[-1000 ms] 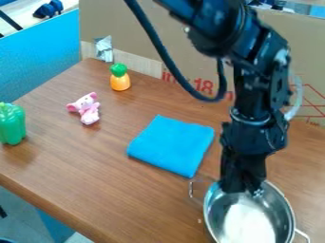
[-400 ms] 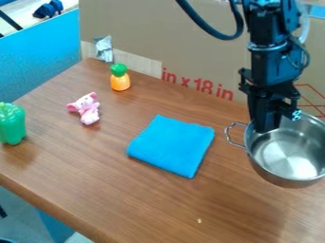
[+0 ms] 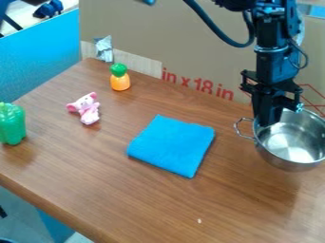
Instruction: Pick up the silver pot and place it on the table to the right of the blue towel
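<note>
The wood-topped desk [image 3: 127,190] is the largest thing, and the folded blue cloth [image 3: 171,145] near its middle serves as landmark. A sheet of brown cardboard [image 3: 190,42] with red print stands upright beyond the cloth, along the desk's far side. A blue panel [image 3: 38,59] rises well to the left of the cloth, past the desk's edge, as the camera sees it.

The black arm [image 3: 274,57] comes in from the top edge and hangs down to the right of the cloth. Its pincer [image 3: 269,122] is closed on the rim of a shiny metal pot [image 3: 289,163], pinching the side nearest the cloth. The pot is to the right of the cloth and apart from it, held above the desk, with a soft shadow on the wood below. One wire loop handle [image 3: 238,129] points toward the cloth.

After the cloth in size comes a green toy pepper [image 3: 11,124], well to its left at the picture's edge. A pink toy pig [image 3: 87,108] lies between pepper and cloth, slightly beyond both. An orange toy pineapple [image 3: 120,81] with a green top stands beyond the cloth and to its left. Farther that way, a crumpled silvery piece [image 3: 104,49] is by the cardboard. Smallest is a pale speck [image 3: 199,221] on the camera's side of the cloth.
</note>
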`<state>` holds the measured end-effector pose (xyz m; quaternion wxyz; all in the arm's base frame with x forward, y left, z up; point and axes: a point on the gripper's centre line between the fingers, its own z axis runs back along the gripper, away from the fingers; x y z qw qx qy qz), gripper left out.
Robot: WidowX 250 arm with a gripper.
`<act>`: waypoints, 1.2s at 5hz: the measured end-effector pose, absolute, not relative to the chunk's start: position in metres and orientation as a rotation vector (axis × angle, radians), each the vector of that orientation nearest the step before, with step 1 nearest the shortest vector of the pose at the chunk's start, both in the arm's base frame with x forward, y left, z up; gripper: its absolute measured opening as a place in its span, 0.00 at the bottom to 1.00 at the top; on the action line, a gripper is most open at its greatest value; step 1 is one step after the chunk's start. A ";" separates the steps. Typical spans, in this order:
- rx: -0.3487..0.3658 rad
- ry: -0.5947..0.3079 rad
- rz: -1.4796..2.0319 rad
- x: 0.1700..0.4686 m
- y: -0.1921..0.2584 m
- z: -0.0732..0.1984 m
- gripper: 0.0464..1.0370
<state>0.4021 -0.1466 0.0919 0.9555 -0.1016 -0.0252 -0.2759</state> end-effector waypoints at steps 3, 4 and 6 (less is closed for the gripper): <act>-0.157 0.017 -0.565 0.411 -0.139 0.054 0.05; -0.158 0.007 -0.549 0.408 -0.135 0.046 0.08; -0.214 -0.036 -0.539 0.406 -0.129 0.062 0.59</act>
